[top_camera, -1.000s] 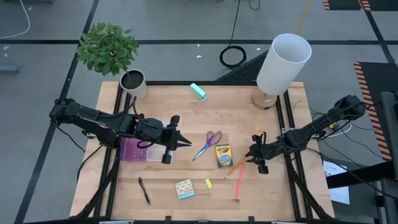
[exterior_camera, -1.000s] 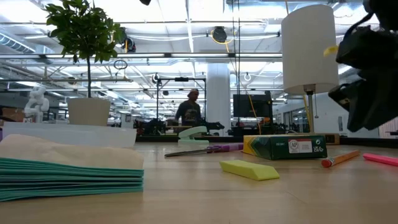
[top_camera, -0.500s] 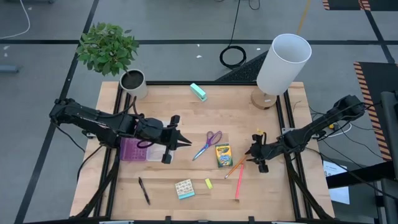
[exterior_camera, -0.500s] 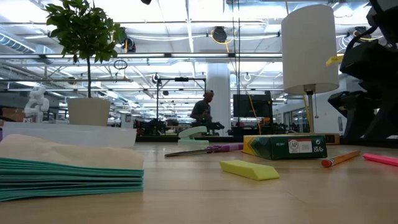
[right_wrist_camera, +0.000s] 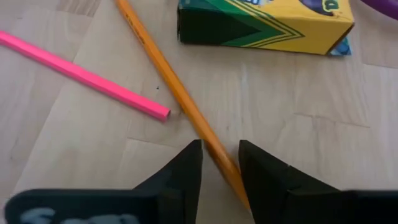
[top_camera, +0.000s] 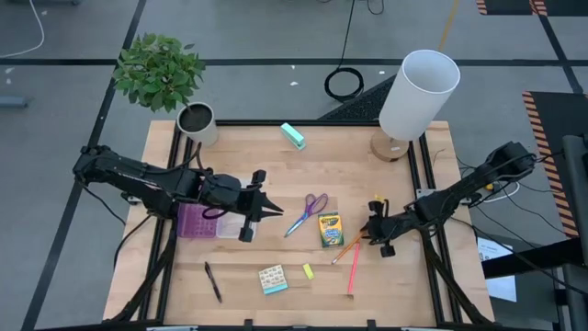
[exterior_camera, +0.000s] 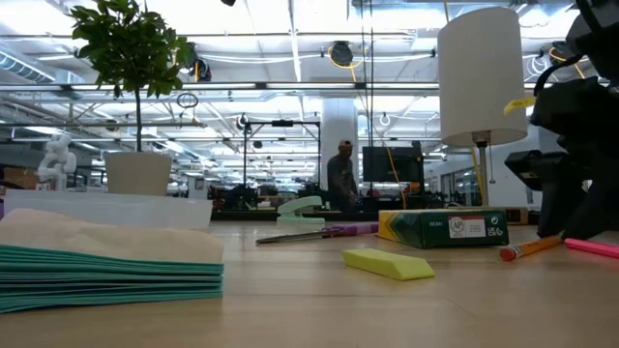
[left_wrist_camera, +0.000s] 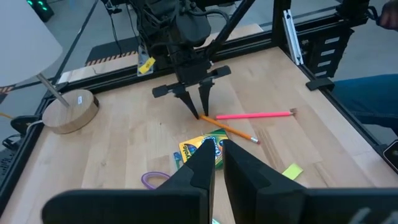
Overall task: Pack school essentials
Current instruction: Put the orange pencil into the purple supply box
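Orange pencil (right_wrist_camera: 186, 106) is now straddled by the lowered right gripper (right_wrist_camera: 221, 163), its narrowly parted fingers either side, nothing clamped yet; a pickup is judged imminent. Left gripper (left_wrist_camera: 219, 163) waits nearly closed, empty.

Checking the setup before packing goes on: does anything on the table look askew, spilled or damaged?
Nothing looks damaged or spilled. The supplies simply lie loose: the orange pencil and pink pencil lie at angles beside the crayon box, with the right tool open astride the orange one.
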Available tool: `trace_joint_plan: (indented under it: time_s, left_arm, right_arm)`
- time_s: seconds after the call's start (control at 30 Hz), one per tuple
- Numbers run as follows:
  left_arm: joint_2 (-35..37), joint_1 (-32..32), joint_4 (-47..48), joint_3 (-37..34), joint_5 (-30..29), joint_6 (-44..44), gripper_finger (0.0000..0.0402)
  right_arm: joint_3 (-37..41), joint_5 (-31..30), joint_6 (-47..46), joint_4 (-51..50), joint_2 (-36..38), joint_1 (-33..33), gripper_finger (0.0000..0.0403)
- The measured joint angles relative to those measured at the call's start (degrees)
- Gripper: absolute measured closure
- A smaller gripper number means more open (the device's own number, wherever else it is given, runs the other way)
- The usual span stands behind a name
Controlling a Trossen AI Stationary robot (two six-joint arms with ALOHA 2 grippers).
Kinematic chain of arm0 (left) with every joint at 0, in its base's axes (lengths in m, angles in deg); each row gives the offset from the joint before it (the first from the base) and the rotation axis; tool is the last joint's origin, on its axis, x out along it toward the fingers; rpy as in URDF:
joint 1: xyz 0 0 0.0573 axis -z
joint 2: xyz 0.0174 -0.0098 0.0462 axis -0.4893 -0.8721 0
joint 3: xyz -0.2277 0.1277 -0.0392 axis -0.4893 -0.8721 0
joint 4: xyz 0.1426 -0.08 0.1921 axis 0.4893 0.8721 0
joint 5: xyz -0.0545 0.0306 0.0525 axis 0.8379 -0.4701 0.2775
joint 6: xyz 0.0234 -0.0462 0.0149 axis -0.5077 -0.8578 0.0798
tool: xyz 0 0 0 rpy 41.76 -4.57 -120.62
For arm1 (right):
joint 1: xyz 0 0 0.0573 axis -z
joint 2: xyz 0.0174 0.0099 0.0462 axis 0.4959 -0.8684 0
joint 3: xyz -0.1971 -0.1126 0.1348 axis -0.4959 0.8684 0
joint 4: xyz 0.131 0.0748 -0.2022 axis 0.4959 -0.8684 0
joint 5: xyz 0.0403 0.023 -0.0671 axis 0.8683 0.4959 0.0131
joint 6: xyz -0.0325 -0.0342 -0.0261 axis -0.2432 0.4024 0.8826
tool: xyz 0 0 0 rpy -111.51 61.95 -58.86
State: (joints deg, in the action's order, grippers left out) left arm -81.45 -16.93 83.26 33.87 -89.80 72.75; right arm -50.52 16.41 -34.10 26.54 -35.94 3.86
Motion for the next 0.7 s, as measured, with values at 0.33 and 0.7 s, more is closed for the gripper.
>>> trace_joint_plan:
  time_s: [0.33, 0.7]
  left_arm:
    - [0.02, 0.00, 0.00, -0.02, 0.00, 0.00, 0.0366]
    - [0.04, 0.00, 0.00, -0.04, -0.02, 0.00, 0.0366]
  right_arm:
    - [0.00, 2.58, 4.19, 0.50, -0.14, 0.03, 0.0378]
    - [0.13, 4.19, 7.23, 2.43, -0.18, 0.07, 0.0388]
